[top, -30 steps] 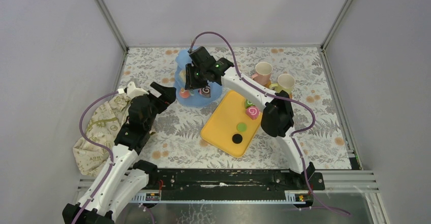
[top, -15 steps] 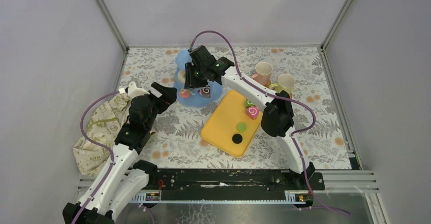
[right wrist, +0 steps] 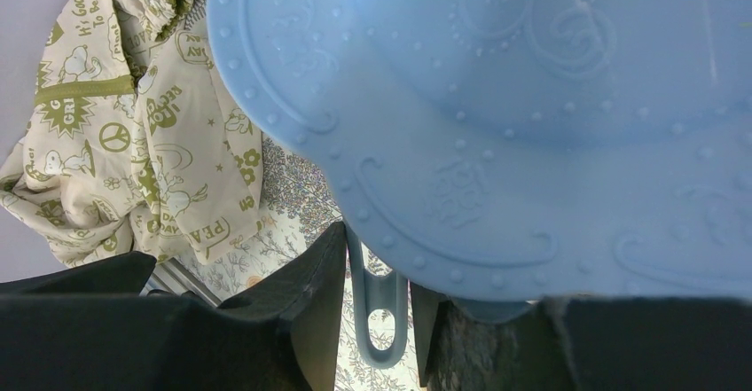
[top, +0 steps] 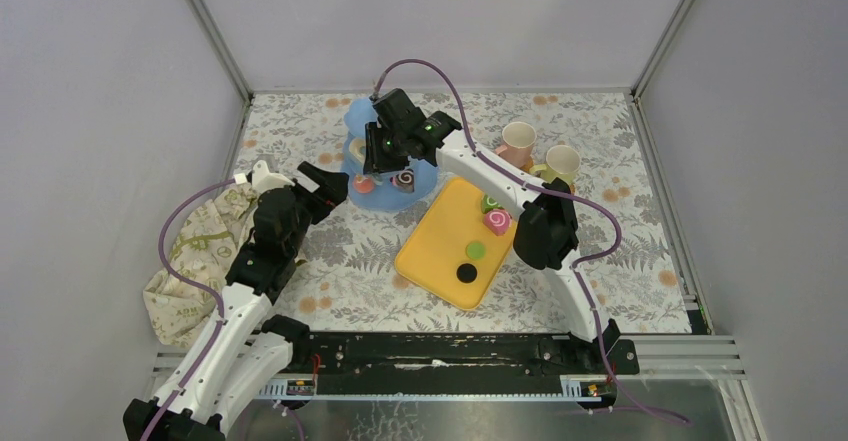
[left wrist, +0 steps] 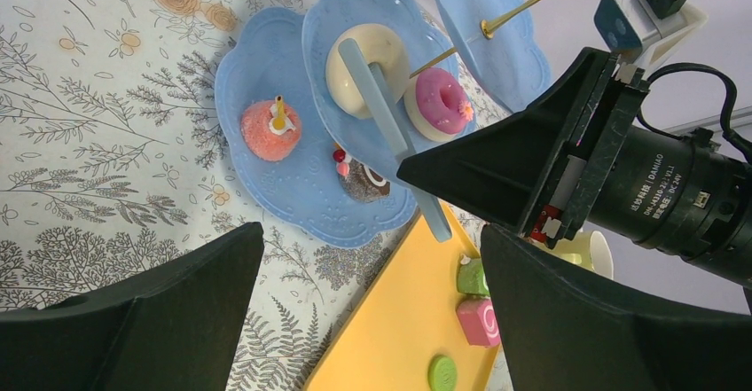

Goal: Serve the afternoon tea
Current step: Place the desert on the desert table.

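The light-blue three-tier stand (top: 360, 126) stands at the back left, and my right gripper (top: 383, 164) reaches over it. Its fingers (right wrist: 310, 293) are shut on grey-blue tongs, with a tier's underside (right wrist: 532, 98) filling that view. The tiers carry an orange pastry (left wrist: 270, 129), a cream donut (left wrist: 366, 67), a pink donut (left wrist: 436, 103) and a brown pastry (left wrist: 362, 178). My left gripper (top: 305, 183) hangs open and holds nothing, just left of the stand (left wrist: 293, 196). A pink mug (top: 518, 143) and a pale green mug (top: 562, 164) stand at the back right.
A yellow tray (top: 440, 246) lies right of the stand with a green pastry (top: 489, 203), a pink one (top: 497, 221), a green disc (top: 475, 250) and a black disc (top: 466, 273). A crumpled beige cloth (top: 200, 251) lies at the left edge, beside the left arm.
The left gripper has stayed still. The right gripper stays at the stand with the tongs.
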Action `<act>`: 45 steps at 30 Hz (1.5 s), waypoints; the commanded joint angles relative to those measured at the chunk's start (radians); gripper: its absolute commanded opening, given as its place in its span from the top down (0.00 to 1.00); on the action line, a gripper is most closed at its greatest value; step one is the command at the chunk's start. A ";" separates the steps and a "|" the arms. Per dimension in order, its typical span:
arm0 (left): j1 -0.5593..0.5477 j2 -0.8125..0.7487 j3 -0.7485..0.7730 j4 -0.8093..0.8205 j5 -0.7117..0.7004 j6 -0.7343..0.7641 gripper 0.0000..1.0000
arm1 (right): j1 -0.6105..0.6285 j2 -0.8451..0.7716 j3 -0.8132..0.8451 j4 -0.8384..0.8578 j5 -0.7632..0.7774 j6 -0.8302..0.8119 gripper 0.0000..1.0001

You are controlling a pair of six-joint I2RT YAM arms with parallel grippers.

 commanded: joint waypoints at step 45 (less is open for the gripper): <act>0.005 -0.013 -0.010 0.064 -0.009 -0.001 0.00 | 0.013 -0.140 -0.043 0.054 -0.003 -0.012 0.71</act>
